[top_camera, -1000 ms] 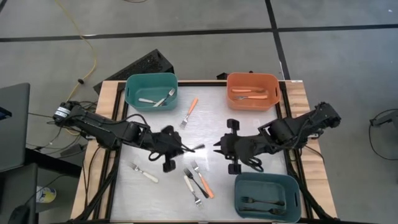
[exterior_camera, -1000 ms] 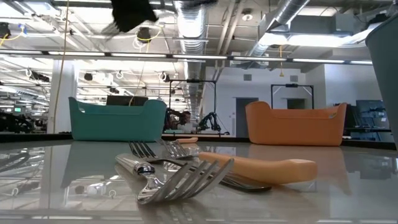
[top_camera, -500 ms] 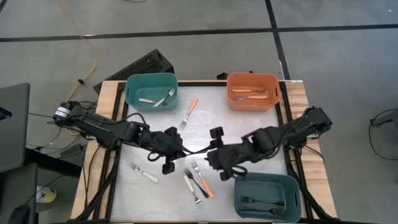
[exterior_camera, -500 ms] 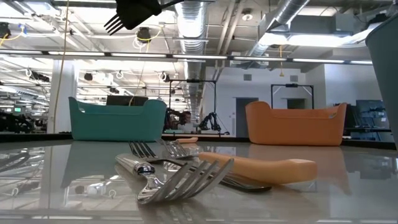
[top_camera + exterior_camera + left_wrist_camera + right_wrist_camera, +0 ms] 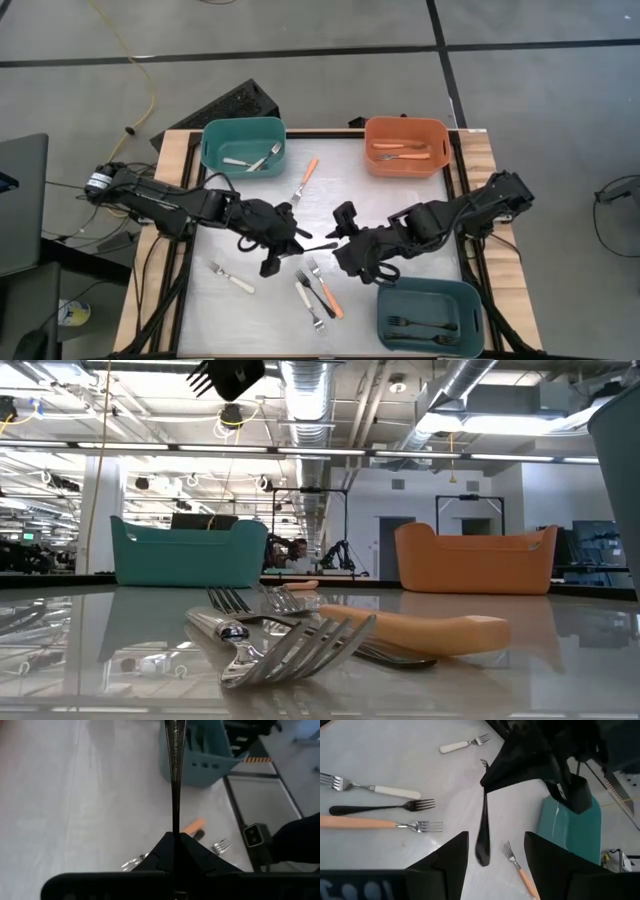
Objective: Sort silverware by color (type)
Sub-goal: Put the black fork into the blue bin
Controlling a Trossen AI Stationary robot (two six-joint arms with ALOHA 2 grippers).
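Over the table's middle the left gripper [image 5: 297, 238] is clamped on a black fork [image 5: 483, 827], its handle reaching between the spread fingers [image 5: 451, 857] of the right gripper [image 5: 340, 243], apparently untouched, while the low view catches only tines [image 5: 201, 378].

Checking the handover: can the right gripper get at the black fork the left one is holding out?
Probably yes. The left gripper is shut on the black fork, whose free end points between the open right gripper's fingers, with nothing between.
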